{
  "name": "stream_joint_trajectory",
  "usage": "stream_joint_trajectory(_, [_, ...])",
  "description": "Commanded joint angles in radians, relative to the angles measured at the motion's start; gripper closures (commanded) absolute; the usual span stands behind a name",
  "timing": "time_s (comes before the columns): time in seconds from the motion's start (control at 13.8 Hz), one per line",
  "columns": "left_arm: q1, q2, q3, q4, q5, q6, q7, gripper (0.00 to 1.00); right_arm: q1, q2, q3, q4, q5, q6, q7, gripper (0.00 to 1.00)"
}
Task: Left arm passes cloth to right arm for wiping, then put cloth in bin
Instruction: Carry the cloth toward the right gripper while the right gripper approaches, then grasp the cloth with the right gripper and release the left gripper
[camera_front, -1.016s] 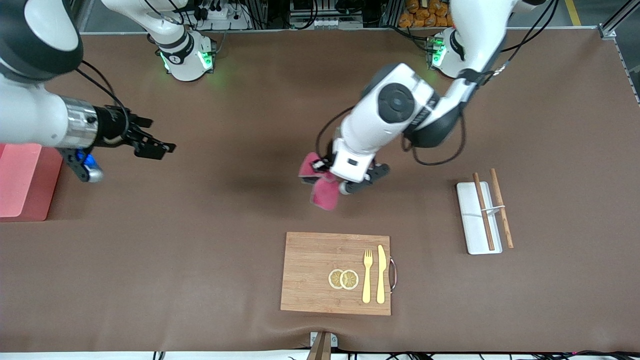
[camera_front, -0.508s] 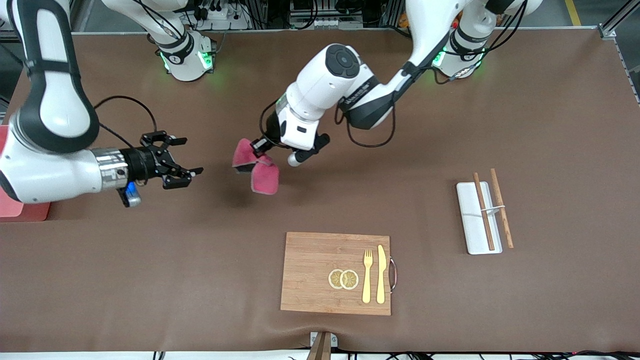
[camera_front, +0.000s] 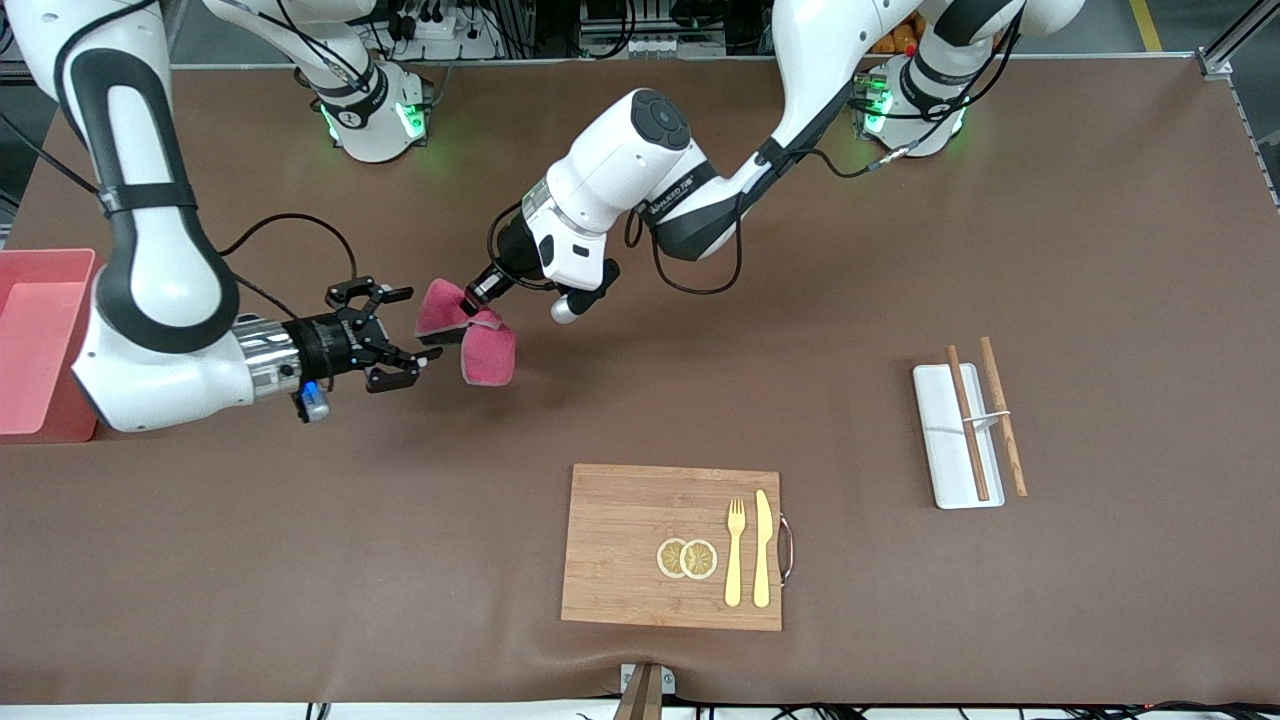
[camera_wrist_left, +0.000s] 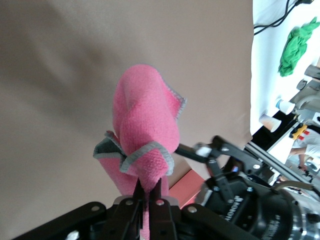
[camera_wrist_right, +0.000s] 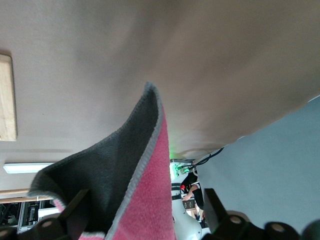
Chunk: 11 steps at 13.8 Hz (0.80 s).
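The magenta cloth (camera_front: 470, 338) hangs folded in the air over the bare table, its dark grey reverse (camera_wrist_right: 107, 165) showing in the right wrist view. My left gripper (camera_front: 478, 297) is shut on the top of it, and the pinched fold (camera_wrist_left: 145, 125) fills the left wrist view above the jaws (camera_wrist_left: 148, 187). My right gripper (camera_front: 412, 335) has come up beside the cloth and is open. One hanging edge of the cloth (camera_wrist_right: 150, 210) lies between its spread fingers (camera_wrist_right: 80, 202). The salmon-pink bin (camera_front: 40, 340) stands at the right arm's end of the table.
A wooden cutting board (camera_front: 620, 540) with a gold fork (camera_front: 735, 550), a knife (camera_front: 762, 545) and lemon slices (camera_front: 687, 558) lies nearer the front camera. A white tray (camera_front: 945, 440) with chopsticks (camera_front: 968, 420) sits toward the left arm's end.
My left arm has carried the cloth toward the right arm's end. My right arm has swung in from beside the bin until its open fingers stand around the cloth's edge.
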Motion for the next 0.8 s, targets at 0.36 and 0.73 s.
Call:
stream_joint_trajectory(0.36, [-0.01,0.01,0.019,0.026,-0.011,0.01,-0.021,0.79,0.03,-0.002,0.001,-0.007,0.057,0.016,0.019,1.0])
stream_joint_trajectory(0.73, [0.04,-0.042,0.019,0.009,-0.014,-0.051,-0.021,0.0,0.044,0.001,0.0,-0.002,0.018,0.043,-0.153,1.0])
